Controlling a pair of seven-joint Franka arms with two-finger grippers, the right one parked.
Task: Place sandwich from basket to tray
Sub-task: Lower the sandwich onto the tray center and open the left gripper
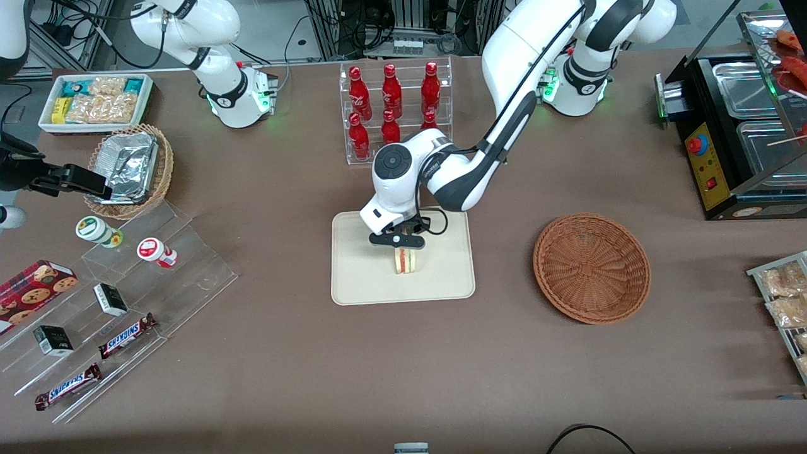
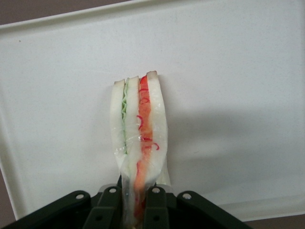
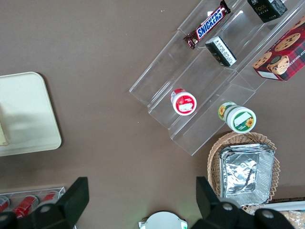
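**Sandwich held upright on the tray**

In the middle, the brown tabletop carries the cream tray. On it stands the sandwich, set on edge with its orange-red and green filling layers showing between pale bread slices. The wrist view shows the sandwich touching the tray's flat bottom, its end pinched between the dark fingers. The gripper sits directly above the sandwich, closed narrowly on the top of it. Toward the working arm's end of the tabletop, well apart from the tray, lies the reddish-brown woven basket, with nothing in it. Farther from the camera than the tray stands a clear rack of red bottles.
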